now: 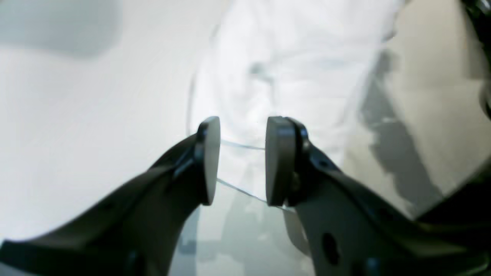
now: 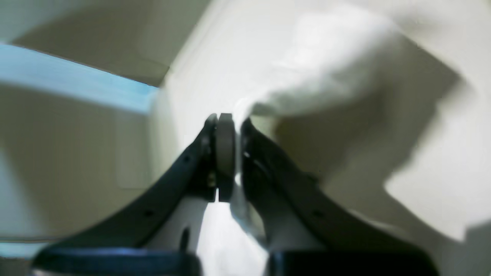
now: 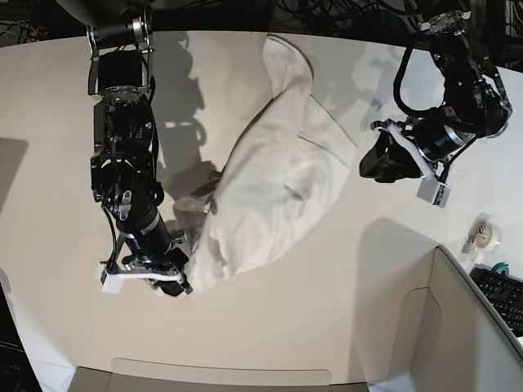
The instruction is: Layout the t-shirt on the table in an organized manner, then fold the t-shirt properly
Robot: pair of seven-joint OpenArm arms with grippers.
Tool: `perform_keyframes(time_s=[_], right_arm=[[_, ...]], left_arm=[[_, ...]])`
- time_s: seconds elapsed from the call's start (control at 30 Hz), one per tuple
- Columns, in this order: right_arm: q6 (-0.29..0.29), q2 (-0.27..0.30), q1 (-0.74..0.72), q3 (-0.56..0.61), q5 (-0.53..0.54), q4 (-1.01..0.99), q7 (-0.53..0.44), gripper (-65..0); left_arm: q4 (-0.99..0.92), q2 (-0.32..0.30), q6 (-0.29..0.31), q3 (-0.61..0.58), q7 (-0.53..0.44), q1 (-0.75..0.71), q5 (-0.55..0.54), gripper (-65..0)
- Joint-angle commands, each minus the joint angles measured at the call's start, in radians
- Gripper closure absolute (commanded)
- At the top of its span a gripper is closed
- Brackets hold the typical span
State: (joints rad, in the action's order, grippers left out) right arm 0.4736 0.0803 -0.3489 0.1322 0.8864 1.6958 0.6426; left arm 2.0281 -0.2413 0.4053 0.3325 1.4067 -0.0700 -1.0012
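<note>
My right gripper [image 2: 229,157] is clamped on a fold of the crumpled white cotton t-shirt [image 3: 274,188], pinching the cloth between its dark pads at the garment's lower corner, the end nearest the camera in the base view. The shirt lies in a loose, rumpled heap across the middle of the large, smooth white table [image 3: 327,327], plain side showing, stretching from my right gripper [image 3: 176,282] up toward the far edge. My left gripper [image 1: 242,161] hangs above the table with its jaws parted and nothing between them; the wrist view shows blurred white fabric [image 1: 291,69] beyond the pads. In the base view my left gripper [image 3: 384,159] sits just beside the shirt's side edge.
</note>
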Motion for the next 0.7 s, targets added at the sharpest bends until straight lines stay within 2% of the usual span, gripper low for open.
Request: perform_keyframes(time_s=[0.0, 0.1, 0.13, 0.4, 0.57, 0.67], right_arm=[[-0.054, -0.004, -0.034, 0.001, 0.009, 0.033, 0.009, 0.0], [-0.171, -0.012, -0.062, 0.001, 0.010, 0.069, 0.050, 0.0], [-0.186, -0.012, -0.068, 0.001, 0.010, 0.072, 0.052, 0.0], [-0.192, -0.010, -0.065, 0.002, 0.006, 0.065, 0.052, 0.0], [-0.192, -0.010, -0.051, 0.002, 0.006, 0.065, 0.053, 0.0], [-0.192, -0.006, -0.025, 0.004, 0.006, 0.066, 0.090, 0.0]], left_arm=[[0.015, -0.020, 0.002, -0.014, -0.010, -0.004, -0.031, -20.2], [0.016, -0.059, 0.002, -0.075, -0.010, -0.020, -0.118, -20.2], [0.016, -0.069, 0.002, -0.097, -0.010, -0.029, -0.140, -20.2], [0.023, -0.129, 0.004, -0.292, -0.011, -0.050, -0.331, -20.2], [0.038, -0.122, 0.122, -0.373, -0.011, -0.046, -0.370, -20.2], [0.036, -0.092, 0.140, -0.379, -0.014, -0.037, -0.365, -20.2]])
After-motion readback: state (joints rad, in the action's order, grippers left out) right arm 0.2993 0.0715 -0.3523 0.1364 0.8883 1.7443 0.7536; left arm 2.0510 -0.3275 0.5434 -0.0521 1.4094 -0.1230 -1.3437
